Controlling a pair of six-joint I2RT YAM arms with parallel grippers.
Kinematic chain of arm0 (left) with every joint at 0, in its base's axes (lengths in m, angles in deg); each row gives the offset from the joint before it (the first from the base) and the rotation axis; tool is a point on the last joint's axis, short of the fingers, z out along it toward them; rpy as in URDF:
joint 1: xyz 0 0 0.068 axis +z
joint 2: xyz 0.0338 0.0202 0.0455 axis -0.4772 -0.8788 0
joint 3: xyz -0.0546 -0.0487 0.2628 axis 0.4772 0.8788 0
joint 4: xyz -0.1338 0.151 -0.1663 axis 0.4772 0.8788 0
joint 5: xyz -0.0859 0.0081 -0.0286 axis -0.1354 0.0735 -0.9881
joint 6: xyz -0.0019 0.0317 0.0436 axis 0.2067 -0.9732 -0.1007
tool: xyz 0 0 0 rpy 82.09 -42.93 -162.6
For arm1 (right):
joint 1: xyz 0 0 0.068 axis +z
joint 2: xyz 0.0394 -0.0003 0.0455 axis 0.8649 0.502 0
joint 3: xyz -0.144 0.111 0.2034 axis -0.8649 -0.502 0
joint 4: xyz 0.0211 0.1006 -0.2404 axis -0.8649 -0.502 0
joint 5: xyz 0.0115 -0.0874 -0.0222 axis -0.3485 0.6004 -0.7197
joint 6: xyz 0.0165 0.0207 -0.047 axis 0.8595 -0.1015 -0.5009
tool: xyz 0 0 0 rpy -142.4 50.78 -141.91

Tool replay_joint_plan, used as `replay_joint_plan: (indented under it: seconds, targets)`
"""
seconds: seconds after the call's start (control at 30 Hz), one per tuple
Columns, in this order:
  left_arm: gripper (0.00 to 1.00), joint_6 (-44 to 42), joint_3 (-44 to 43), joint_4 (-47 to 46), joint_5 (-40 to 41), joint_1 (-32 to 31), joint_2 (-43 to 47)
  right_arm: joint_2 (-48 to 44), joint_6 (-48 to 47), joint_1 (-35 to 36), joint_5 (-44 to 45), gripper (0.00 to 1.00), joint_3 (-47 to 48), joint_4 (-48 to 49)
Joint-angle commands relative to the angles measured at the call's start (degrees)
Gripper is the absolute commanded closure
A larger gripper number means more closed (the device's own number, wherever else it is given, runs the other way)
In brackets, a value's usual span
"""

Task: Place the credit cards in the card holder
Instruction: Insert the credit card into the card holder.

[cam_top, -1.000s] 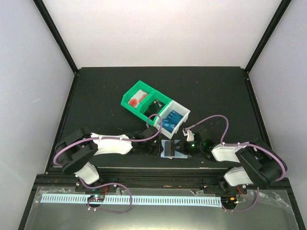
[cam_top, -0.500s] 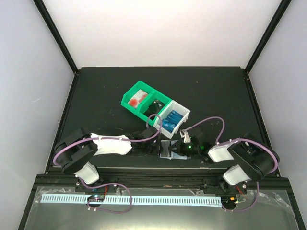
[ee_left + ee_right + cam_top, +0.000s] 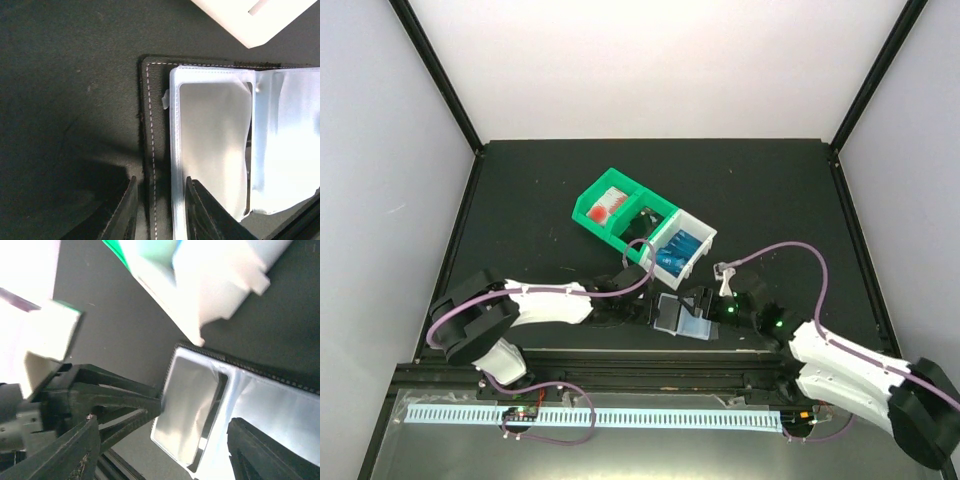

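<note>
On the black table (image 3: 520,200), the left gripper (image 3: 160,192) sits part open astride the left edge of the open card holder (image 3: 210,145), seemingly pinning it flat; the right gripper (image 3: 162,435) hovers above, spread and empty. Blue credit cards (image 3: 682,245) sit in the white bin (image 3: 712,238).

Blk card holder (image 3: 676,316) open, blue cards (image 3: 681,246) nr

Soft, even light is coming from above in the overhead view, leaving the pale walls (image 3: 380,150) bright and the dark bench (image 3: 520,190) flat. In the left wrist view the clear sleeves of the card holder (image 3: 215,140) are glaring pale, a dim shadow is lying to its left, and the left tool (image 3: 161,184) is sitting out of focus. The right wrist view is blowing out white at far left, and the white bin (image 3: 225,275) is smearing into blur.
</note>
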Motion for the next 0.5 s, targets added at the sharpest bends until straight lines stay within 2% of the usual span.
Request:
replay_joint_plan:
  seconds: [0.0,0.1,0.23,0.37,0.47]
  targets:
    - [0.70,-0.3,-0.3,4.5,2.3,-0.1,4.0,-7.2,-6.0,0.2,6.1,0.27,6.5,-17.1]
    - [0.66,-0.6,0.2,6.8,5.2,0.2,8.8,-8.8,-10.5,0.2,8.9,0.26,12.2,-24.9]
    - [0.55,-1.6,0.5,11.2,8.7,2.2,15.5,-6.9,-17.4,0.2,13.3,0.26,20.0,-30.7]
    - [0.40,-2.6,2.1,12.6,7.8,6.2,22.8,-0.6,-23.6,0.2,17.1,0.26,29.4,-35.1]
    - [0.31,-3.1,3.3,12.6,6.4,9.6,26.8,5.5,-29.9,0.1,16.2,0.26,35.8,-36.3]
